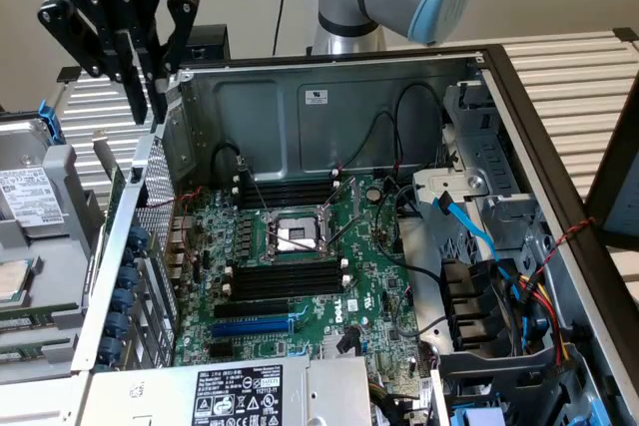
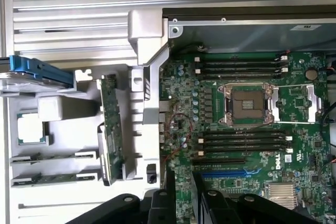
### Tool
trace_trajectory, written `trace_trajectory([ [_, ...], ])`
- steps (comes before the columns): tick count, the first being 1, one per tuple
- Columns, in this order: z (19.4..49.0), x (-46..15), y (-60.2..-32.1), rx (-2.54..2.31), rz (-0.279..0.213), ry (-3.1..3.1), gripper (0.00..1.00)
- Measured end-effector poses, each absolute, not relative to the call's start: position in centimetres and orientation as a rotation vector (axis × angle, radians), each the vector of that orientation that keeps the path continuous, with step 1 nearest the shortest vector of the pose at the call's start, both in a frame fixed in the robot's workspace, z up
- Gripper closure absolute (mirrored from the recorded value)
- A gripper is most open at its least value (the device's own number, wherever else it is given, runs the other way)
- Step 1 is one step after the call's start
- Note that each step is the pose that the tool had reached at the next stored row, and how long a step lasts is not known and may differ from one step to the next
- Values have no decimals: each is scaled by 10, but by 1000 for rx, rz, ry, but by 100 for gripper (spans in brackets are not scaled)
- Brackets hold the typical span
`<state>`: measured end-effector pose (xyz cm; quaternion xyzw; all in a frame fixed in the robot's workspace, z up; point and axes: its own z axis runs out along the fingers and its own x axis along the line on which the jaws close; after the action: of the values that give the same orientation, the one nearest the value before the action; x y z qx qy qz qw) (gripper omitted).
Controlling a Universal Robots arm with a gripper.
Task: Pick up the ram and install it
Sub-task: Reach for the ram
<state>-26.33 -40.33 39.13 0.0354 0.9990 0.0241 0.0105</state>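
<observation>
Gripper [image 2: 182,195] noted with jaws apart, nothing held, poised over the case [image 1: 155,187] wall. Ram [image 2: 111,124] is seen just outside that wall, end-on to it. Judged: jaws to be centred along its length, squared to both faces.

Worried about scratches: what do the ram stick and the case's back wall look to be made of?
The ram: matte green circuit board with small dark components, probably fibreglass laminate. The case's back wall: bare grey sheet metal with a dull sheen, likely steel.
</observation>
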Motion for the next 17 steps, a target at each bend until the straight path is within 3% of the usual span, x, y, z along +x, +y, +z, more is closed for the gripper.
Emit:
trace_trajectory([
  [17, 389, -340, -406, 110, 75, 3118, 73],
])
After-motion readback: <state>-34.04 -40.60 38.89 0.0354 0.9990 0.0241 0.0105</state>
